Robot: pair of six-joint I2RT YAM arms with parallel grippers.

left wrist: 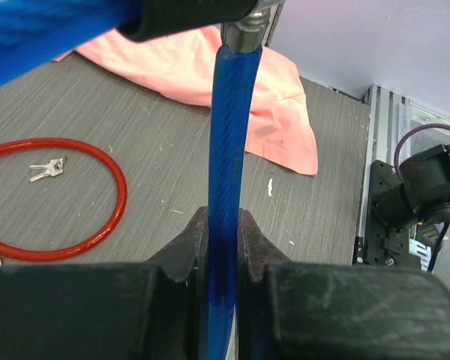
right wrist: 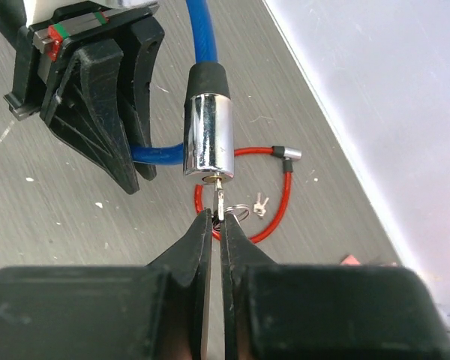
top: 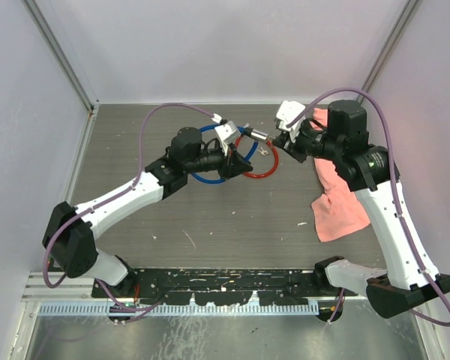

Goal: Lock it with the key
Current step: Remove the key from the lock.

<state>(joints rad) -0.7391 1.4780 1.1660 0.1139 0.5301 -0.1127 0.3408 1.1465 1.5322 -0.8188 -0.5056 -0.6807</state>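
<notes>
The right tool [right wrist: 216, 222] has its two black fingers pressed narrowly together on the small silver key [right wrist: 219, 201], whose blade is in the keyhole on the end face of the chrome lock cylinder [right wrist: 208, 135]. A thin wire ring hangs just beside the key. A black sleeve caps the cylinder's far end, and from it the blue plastic-coated cable [right wrist: 202, 34] runs away and loops round. The left tool [left wrist: 223, 251] is clamped on that cable a little way from the cylinder, with the cable passing straight up between its fingers and both pads touching it. Lock and cable are held above the grey wood-grain table [top: 210, 225]. In the overhead view the two tools face each other near the middle of the table's far half. The left arm stretches low and diagonally from its near-left base, forward and to the right. The right arm rises from its near-right base, runs forward, bends at the elbow, and turns its wrist leftward toward the lock. On the table beneath them lies a red plastic-coated cable lock [left wrist: 123, 196] in an open loop, with a pair of small silver keys [left wrist: 46, 170] inside the loop. A crumpled pink cloth [top: 337, 210] lies on the table under the right arm.
</notes>
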